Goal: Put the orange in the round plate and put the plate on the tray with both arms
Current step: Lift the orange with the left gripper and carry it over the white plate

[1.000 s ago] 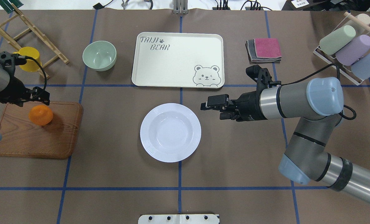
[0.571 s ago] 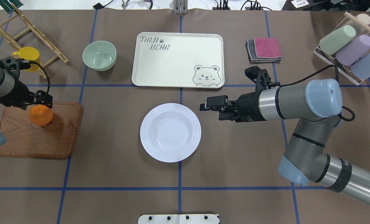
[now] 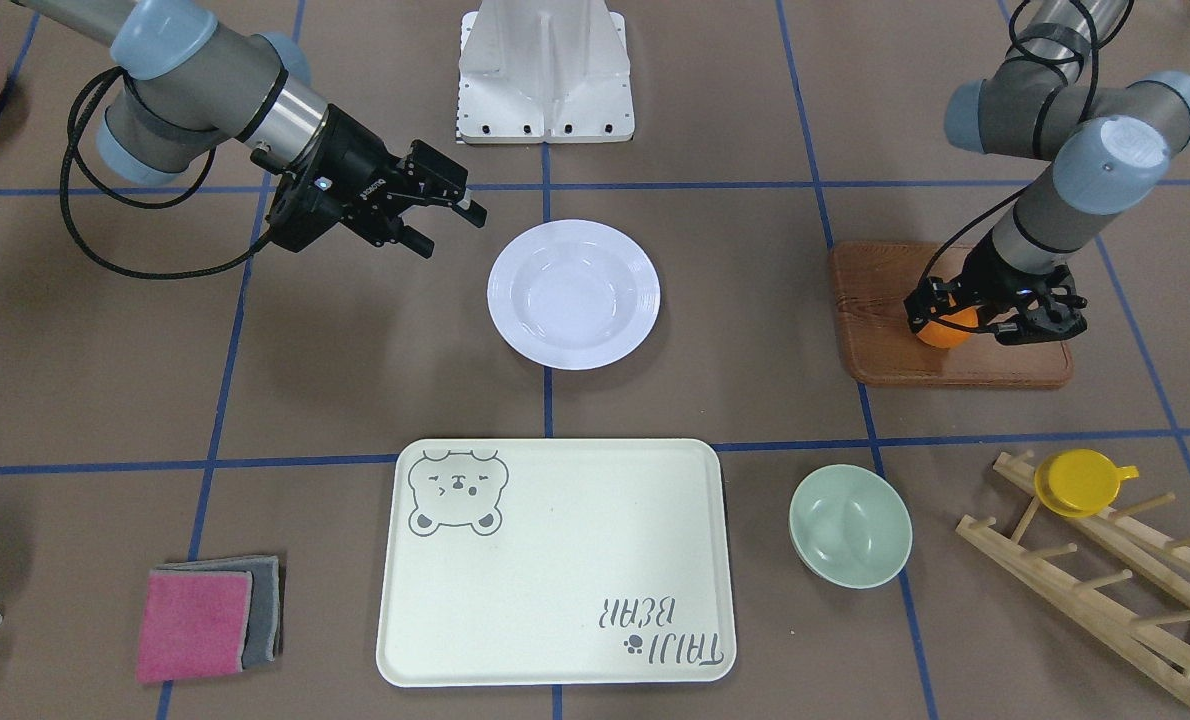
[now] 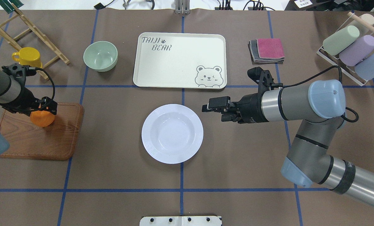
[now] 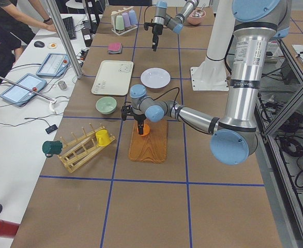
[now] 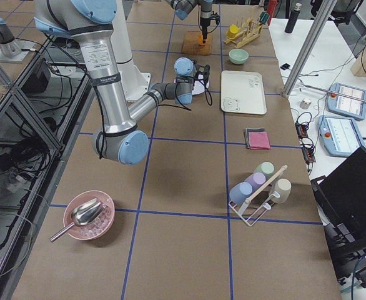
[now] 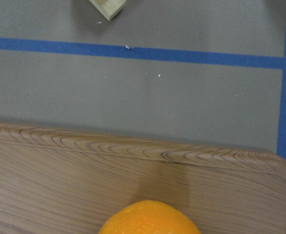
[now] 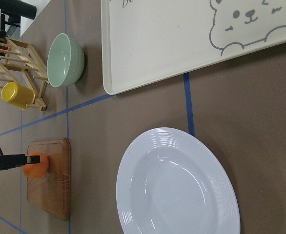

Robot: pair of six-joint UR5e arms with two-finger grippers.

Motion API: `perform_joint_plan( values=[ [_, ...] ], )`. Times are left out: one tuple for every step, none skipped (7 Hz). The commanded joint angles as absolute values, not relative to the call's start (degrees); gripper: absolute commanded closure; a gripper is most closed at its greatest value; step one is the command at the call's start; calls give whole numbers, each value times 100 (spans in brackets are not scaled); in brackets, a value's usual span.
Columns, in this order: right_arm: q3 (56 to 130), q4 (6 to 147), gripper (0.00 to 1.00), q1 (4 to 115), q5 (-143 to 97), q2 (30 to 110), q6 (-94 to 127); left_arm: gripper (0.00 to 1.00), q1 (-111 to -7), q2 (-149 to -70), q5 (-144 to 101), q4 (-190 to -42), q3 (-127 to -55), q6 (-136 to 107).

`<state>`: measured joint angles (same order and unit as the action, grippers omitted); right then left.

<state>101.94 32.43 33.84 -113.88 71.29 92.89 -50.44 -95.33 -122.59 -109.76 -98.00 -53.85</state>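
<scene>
The orange [image 4: 43, 120] sits on a brown wooden board [image 4: 42, 141] at the table's left. My left gripper [image 4: 43, 107] is open and low over the orange [image 3: 945, 333], its fingers on either side of the top. The left wrist view shows only the top of the orange [image 7: 150, 218]. The white round plate [image 4: 172, 133] lies empty at the table's middle. My right gripper [image 4: 212, 113] hovers open just off the plate's right rim, holding nothing. The cream tray [image 4: 174, 62] with the bear drawing lies empty beyond the plate.
A pale-green bowl [image 4: 100, 56] stands left of the tray. A yellow cup [image 4: 27, 56] hangs on a wooden rack [image 4: 33, 29] at the far left. Folded cloths [image 4: 266, 49] and a wire rack of pastel cups [image 4: 353, 47] are at the far right.
My left gripper has shifted right and come down over the orange, now covering its top. The right gripper has barely moved. The orange and plate stay put.
</scene>
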Motion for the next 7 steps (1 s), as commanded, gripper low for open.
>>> perform_joint_plan(
  values=[
    [10169,3234,0,3384,-11382,7128,9255,21,-5010,-9527,-12278,-10969,-9826,-5396],
    [10169,3234,0,3384,-11321,7128,9237,23,-5010,-9545,-12278,-10960,-9852,-5396],
    [10160,3226,0,3384,-11181,7128,9220,23,-5010,-9632,-12583,-10847,-10018,-5440],
    [10160,3217,0,3349,-10875,7119,9211,23,-5010,-9963,-12725,-10637,-10124,-5867],
    [10125,3069,0,3323,-10515,7110,9211,23,-4984,-10515,-12718,-10382,-10134,-6428],
    [9881,2763,0,3261,-10294,7110,9211,23,-4827,-11112,-12683,-9910,-10142,-6842],
    [9505,2438,0,3165,-10275,6962,9228,23,-4564,-11553,-12578,-9644,-10143,-7264]
  ],
)
